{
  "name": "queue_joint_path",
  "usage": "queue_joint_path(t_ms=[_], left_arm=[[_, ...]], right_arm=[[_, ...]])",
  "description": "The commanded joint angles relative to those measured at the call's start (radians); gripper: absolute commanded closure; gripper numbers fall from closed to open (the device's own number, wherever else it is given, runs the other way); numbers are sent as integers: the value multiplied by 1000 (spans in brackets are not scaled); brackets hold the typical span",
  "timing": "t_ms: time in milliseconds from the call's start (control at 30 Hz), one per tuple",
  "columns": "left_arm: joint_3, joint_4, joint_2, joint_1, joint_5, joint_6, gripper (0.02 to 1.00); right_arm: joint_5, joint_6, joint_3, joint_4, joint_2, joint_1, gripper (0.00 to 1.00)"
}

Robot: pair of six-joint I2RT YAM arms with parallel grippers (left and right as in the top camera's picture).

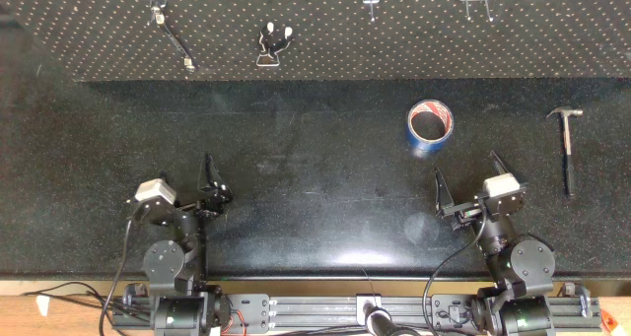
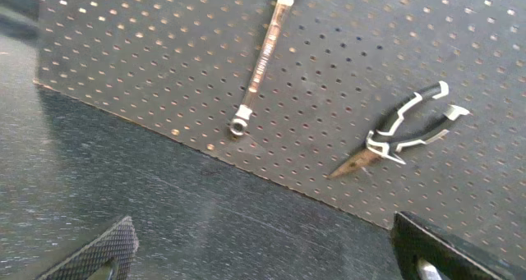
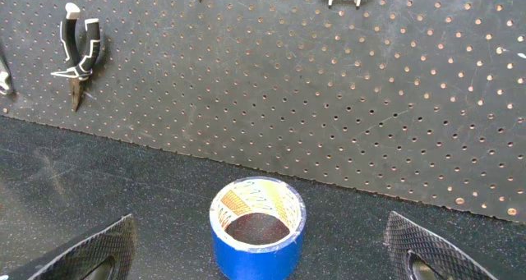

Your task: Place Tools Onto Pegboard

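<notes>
Hanging on the dark perforated pegboard (image 1: 325, 40) that spans the top of the overhead frame are a slim silver metal wrench (image 1: 174, 38) at the upper left, tilted with its lower end toward the right, and a pair of pliers (image 1: 274, 43) with black-and-white handles just to its right. Farther right on the board, a small metal single hook (image 1: 372, 3) sits near the upper centre and a metal double hook (image 1: 475, 3) at the upper right, both bare.

Below the board stretches the black surface (image 1: 315, 178). A roll of blue tape (image 1: 431, 126) rests on it right of centre, its hole facing up, near the board's lower edge but apart from it. A hammer (image 1: 566, 149) with a silver head and a dark handle lies at the far right, head toward the board and handle pointing down the frame.

At the lower left, the left tool (image 1: 209, 170) has its fingers spread wide with nothing between them; its wrist camera faces the wrench and pliers on the board. At the lower right, the right tool (image 1: 467, 173) is likewise wide apart and empty. The tape stands ahead of it, in line with the gap between its fingers and untouched. The hammer lies well to its right.
</notes>
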Motion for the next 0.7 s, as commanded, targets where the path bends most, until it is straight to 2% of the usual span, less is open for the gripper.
queue_joint_path(t_ms=[33,100,433,500,533,600,700], left_arm=[[-2,-22,-15,-9,141,237,23],[-2,-22,-15,-9,140,367,23],[-2,-21,-13,-9,140,367,23],[-2,-21,-13,-9,140,367,23],[-2,-21,-13,-9,140,367,23],[-2,-21,-13,-9,140,367,20],[-2,-21,-13,-9,140,367,23]], right_arm=[[-3,-11,-5,-3,-5,6,23],[-3,-10,-5,-3,-5,6,23],[-3,-10,-5,-3,-5,6,23],[29,-9,-4,-7,-4,6,23],[59,46,-4,-7,-4,6,23],[56,137,9,-7,35,7,23],[58,136,178,-11,312,76,23]])
